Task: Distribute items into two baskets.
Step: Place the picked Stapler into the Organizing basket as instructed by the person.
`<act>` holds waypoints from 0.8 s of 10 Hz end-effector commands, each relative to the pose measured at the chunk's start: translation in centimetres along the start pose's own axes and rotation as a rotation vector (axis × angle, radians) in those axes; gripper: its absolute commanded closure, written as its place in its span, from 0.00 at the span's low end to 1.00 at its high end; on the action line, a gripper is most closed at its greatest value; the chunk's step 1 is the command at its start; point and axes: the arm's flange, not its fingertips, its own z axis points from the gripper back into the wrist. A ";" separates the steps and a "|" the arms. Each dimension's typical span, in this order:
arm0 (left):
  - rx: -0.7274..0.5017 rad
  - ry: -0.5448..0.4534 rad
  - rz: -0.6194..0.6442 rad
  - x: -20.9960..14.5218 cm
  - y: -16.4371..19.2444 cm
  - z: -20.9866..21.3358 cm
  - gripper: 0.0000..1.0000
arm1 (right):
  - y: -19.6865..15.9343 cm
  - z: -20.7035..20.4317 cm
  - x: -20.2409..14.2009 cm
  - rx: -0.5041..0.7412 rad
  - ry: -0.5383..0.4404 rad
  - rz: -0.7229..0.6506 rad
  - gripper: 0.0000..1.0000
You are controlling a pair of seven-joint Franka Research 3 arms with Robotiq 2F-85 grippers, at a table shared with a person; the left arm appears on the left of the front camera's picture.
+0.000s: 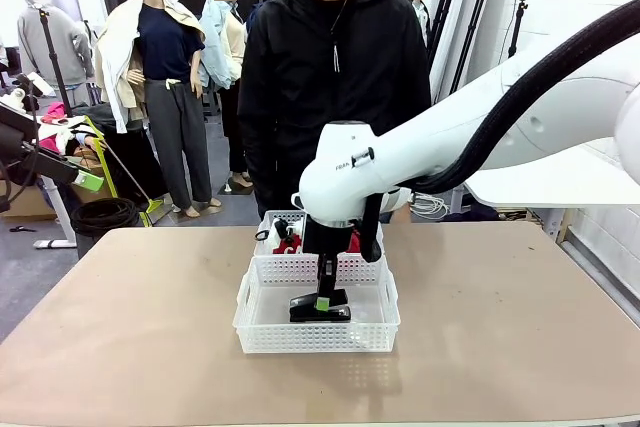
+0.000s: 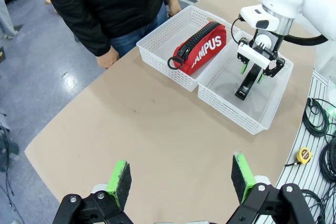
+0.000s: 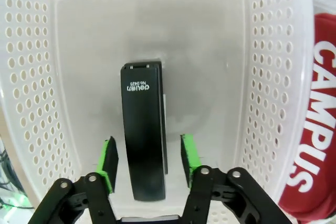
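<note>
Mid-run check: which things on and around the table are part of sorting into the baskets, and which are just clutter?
Job:
red CAMPUS pouch, lying in the far basket
black stapler, on the floor of the near basket, between the right gripper's parted fingers

Lying about:
yellow tape measure off the table's edge
black cables on the floor

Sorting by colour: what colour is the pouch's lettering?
White, on the red pouch; clearest in the right wrist view.
</note>
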 end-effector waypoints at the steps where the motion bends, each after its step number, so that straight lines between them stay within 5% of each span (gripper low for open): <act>1: 0.002 -0.003 0.006 0.0 -0.1 0.1 0.00 | 1.3 2.4 -1.6 0.015 -0.019 -0.011 0.00; 8: 0.002 -0.003 0.006 0.0 -0.1 0.1 0.00 | 1.7 5.6 -1.6 -0.006 0.017 -0.031 0.00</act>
